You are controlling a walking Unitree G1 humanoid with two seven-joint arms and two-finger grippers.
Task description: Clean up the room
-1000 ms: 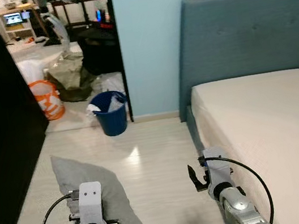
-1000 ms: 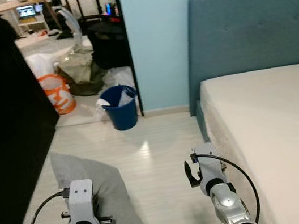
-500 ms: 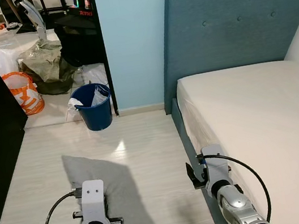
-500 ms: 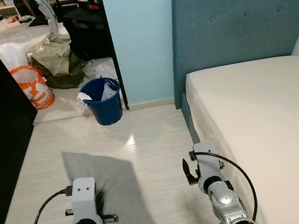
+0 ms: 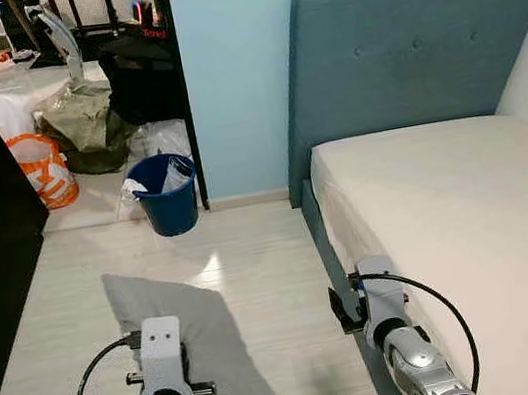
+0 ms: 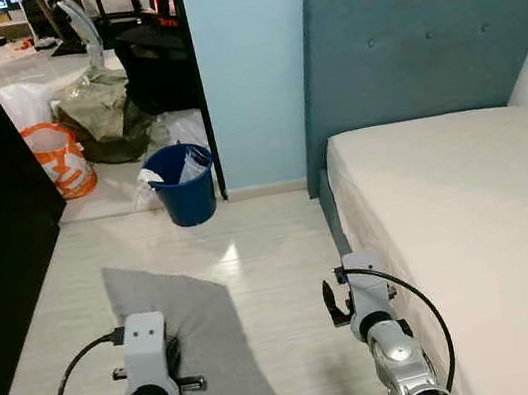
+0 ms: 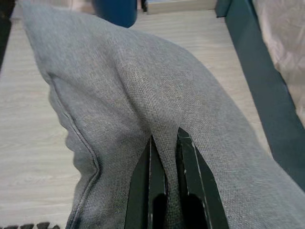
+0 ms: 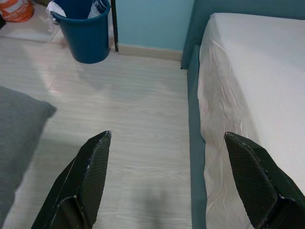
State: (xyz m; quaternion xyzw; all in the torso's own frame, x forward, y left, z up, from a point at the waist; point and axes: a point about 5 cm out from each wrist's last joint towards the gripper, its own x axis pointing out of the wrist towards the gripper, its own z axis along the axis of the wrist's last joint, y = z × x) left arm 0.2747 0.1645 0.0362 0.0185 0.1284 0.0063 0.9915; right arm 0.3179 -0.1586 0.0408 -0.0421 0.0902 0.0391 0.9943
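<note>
Pillow pinched above the floor

Left gripper [image 7: 164,157] reaches forward and low, fingers clamped on a fold of the grey woven fabric pillow [image 5: 178,318], which hangs over pale wood flooring [image 5: 254,260]. Right gripper [image 8: 176,181] spreads wide beside the white-sheeted bed [image 5: 460,215].

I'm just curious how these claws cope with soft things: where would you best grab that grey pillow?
Probably at a corner or seamed edge, pinching a fold from the side. The left gripper is already shut on a fold of the grey pillow; the limp fabric bunches easily between the fingers.
</note>
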